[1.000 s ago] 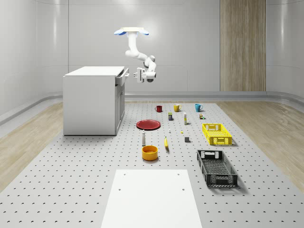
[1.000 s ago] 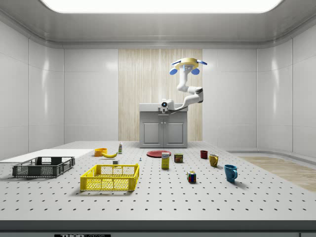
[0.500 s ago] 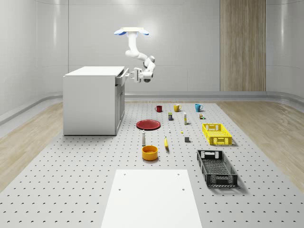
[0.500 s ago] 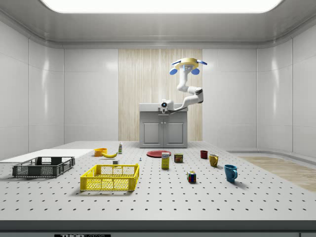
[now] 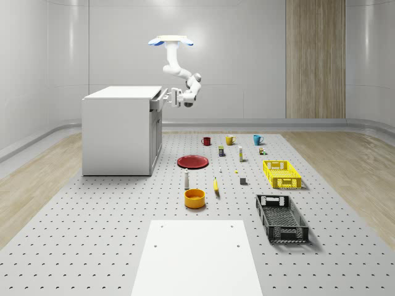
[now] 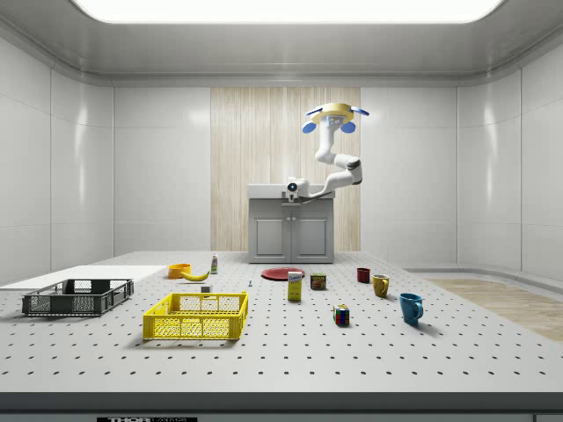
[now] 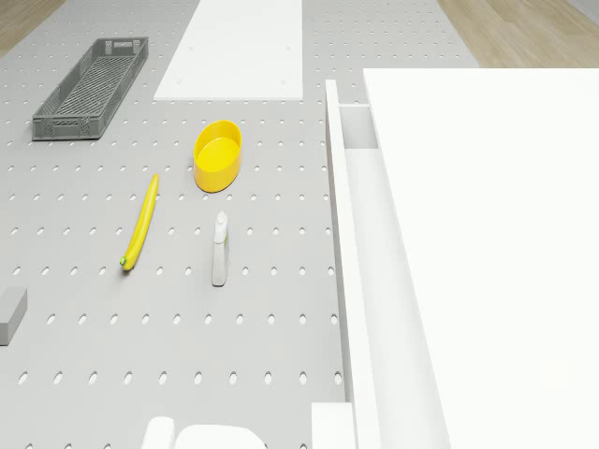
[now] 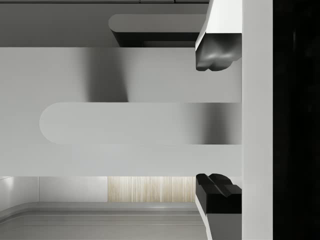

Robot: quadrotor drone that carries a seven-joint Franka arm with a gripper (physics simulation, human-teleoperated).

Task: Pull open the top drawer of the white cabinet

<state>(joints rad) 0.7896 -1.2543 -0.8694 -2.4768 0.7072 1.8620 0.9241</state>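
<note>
The white cabinet (image 5: 120, 129) stands at the whole-scene view's left, and its top drawer (image 5: 158, 98) juts out a little. From the drone view I see the cabinet top (image 7: 487, 234) and a narrow strip of the drawer's inside (image 7: 374, 234). The drone (image 5: 171, 42) hovers in the air beside the cabinet's front, above drawer height. Its arm bends down to the gripper (image 5: 174, 97), which is right at the drawer front. In the wrist view the gripper (image 8: 216, 123) is open. Its fingertips (image 8: 215, 55) straddle the drawer's rounded handle bar (image 8: 140, 123) with a gap on each side.
On the pegboard floor in front of the cabinet lie a red plate (image 5: 192, 161), a white bottle (image 5: 186, 179), a banana (image 5: 216, 185) and a yellow bowl (image 5: 194, 198). Three mugs (image 5: 206, 141), a yellow crate (image 5: 281, 173), a black crate (image 5: 281, 217) and a white board (image 5: 197, 256) sit farther off.
The gripper has gone from shut to open and moved toward the cabinet until it reached the drawer front. The drone and the drawer look unchanged.
</note>
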